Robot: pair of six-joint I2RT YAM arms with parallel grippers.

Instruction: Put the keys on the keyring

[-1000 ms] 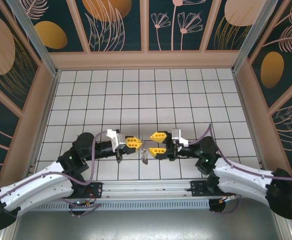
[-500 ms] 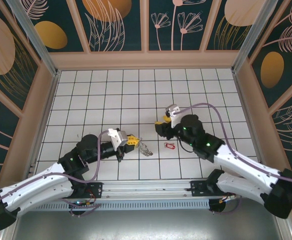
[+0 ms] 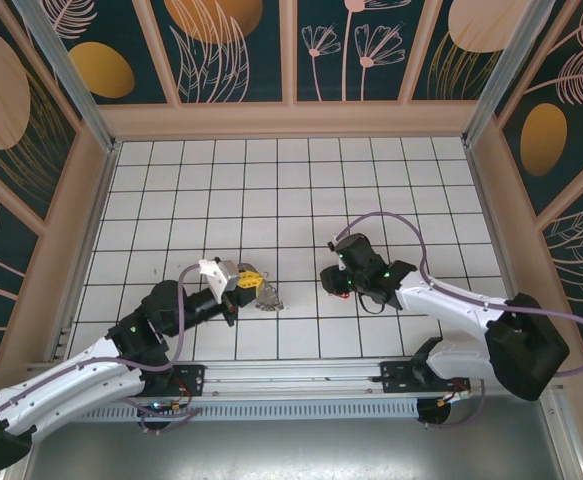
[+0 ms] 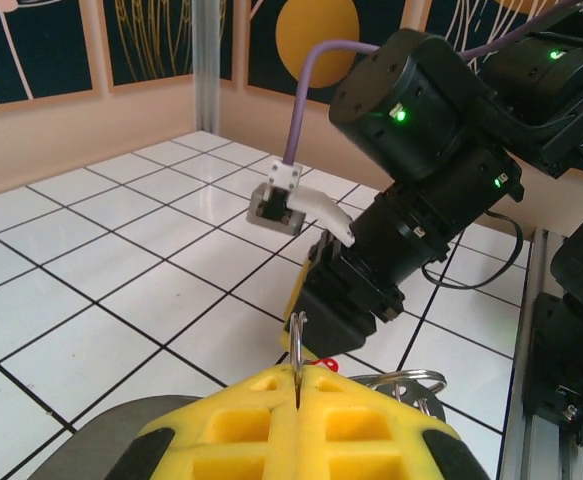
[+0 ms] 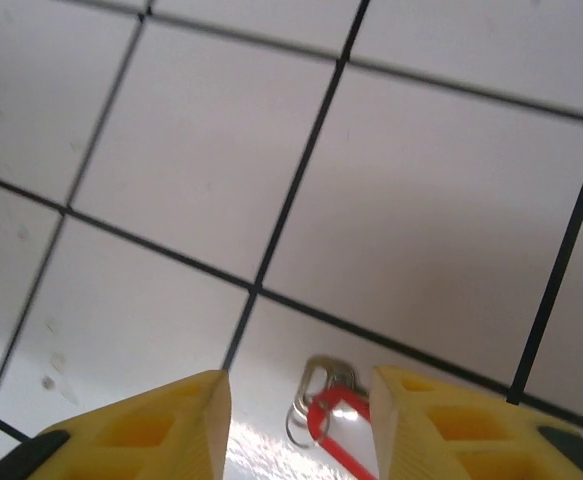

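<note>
On the left, the left gripper (image 3: 250,284) has its yellow fingers (image 4: 261,420) squeezed tight together. They pinch the thin grey metal wire keyring (image 3: 268,296), the one with small silver loops on it. In the left wrist view the wire pokes straight up out of the crack between the fingers. The keyring hangs just off the gripper's tip, well above the white tiled floor (image 3: 221,180) near the front middle. A little way to the right lies the small red carabiner clip, flat on a white tile with a small silver loop on its end. The right gripper (image 5: 299,388) points down right over it, its fingers apart, one on each side of the clip. It holds nothing. The fingers look very close to the clip, but I cannot tell if they touch it.
</note>
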